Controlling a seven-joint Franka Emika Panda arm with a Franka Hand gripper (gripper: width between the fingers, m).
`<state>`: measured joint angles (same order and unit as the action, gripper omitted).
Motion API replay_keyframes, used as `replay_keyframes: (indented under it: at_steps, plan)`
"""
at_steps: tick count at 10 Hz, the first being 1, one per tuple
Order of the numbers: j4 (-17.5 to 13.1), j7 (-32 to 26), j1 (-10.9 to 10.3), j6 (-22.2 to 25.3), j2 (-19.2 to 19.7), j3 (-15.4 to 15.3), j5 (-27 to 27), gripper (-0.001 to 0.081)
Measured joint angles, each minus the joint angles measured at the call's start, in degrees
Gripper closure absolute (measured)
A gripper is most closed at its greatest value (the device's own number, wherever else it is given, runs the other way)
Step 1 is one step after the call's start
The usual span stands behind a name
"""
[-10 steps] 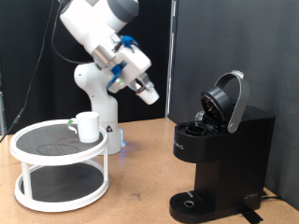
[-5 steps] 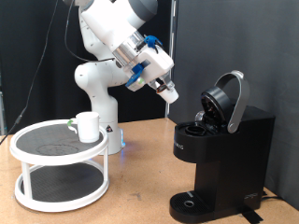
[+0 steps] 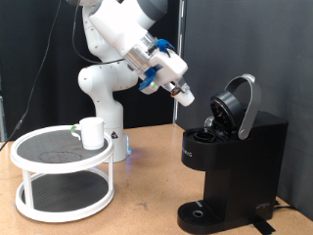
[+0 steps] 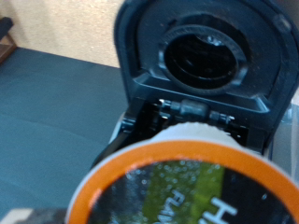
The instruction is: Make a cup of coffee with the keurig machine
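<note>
The black keurig machine (image 3: 233, 162) stands at the exterior view's right with its rounded lid (image 3: 239, 104) hinged open. My gripper (image 3: 184, 96) hangs in the air just left of the open lid, a little above it. It is shut on a white coffee pod (image 4: 192, 191) with an orange rim and a green mark, which fills the near part of the wrist view. Beyond the pod, the wrist view shows the open lid (image 4: 204, 56) and its hinge. The white mug (image 3: 91, 132) stands on the round stand at the left, far from the gripper.
A white two-tier round stand (image 3: 61, 171) with dark shelves sits at the exterior view's left on the wooden table (image 3: 147, 201). The arm's white base (image 3: 103, 108) stands behind it. A black curtain hangs behind everything.
My gripper has swung to the exterior view's right and slightly up, from above the table's middle to close beside the machine's open lid. The mug and machine have not moved.
</note>
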<state>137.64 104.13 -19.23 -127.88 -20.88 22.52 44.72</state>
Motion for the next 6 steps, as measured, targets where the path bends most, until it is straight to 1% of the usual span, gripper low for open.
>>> replay_keyframes:
  at_steps: [1, 3, 6]
  plan:
    - [-0.07, 1.17, -0.01, -0.01, 0.48, -0.64, -0.16, 0.0418]
    - [-0.32, 1.77, -0.01, -0.69, 1.42, -1.46, -0.11, 0.0418]
    - [-0.44, 1.70, -0.04, -0.87, 1.69, -1.61, 0.31, 0.0417]
